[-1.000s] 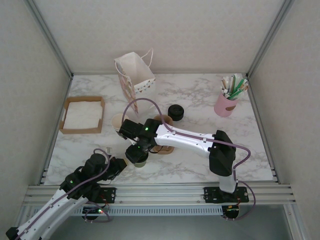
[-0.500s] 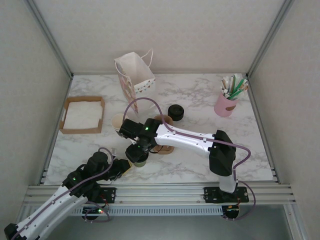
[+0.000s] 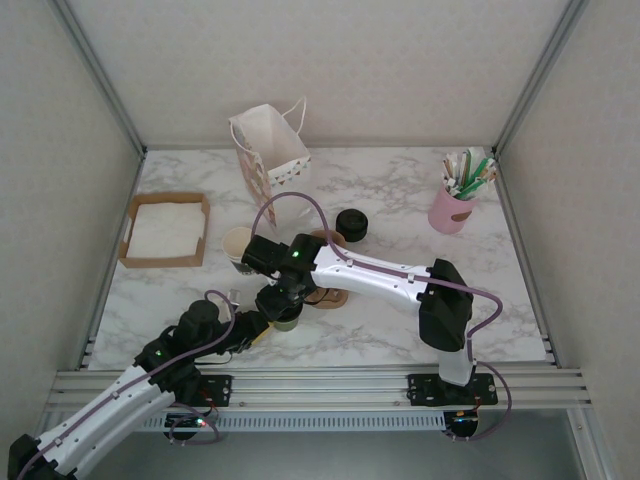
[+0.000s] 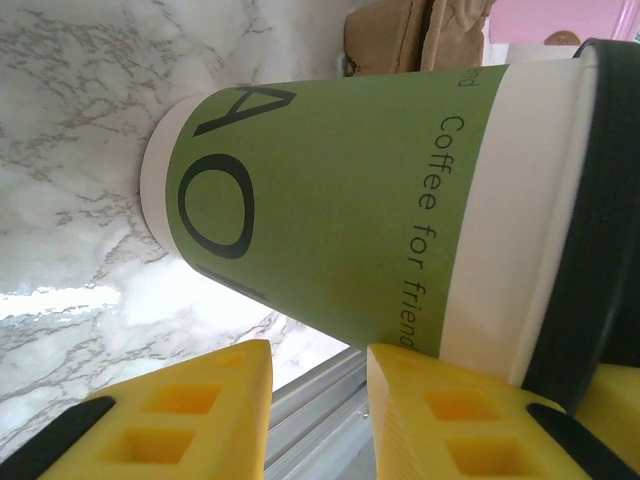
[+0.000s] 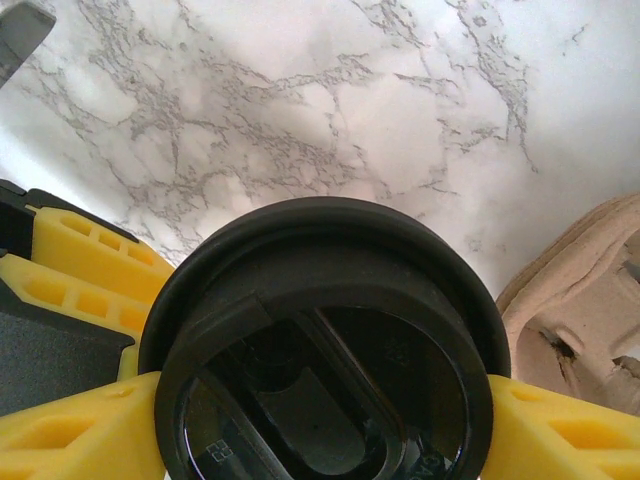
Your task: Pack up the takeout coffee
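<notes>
The takeout coffee [image 3: 285,318] stands upright on the tabletop [image 3: 400,200], just beside the cardboard cup carrier [image 5: 575,300]. It is clasped at its black lid [image 5: 320,340] by the right pincer [image 5: 320,425]. The left pincer [image 4: 318,405] is parted beside the cup's wall, gripping nothing. The transfer appears to be in hand: next, the cup must be lifted level and lowered into a carrier well.

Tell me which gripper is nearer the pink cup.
Right. The right gripper, clasping the takeout coffee, sits left of the pink cup; the left gripper is farther left.
</notes>
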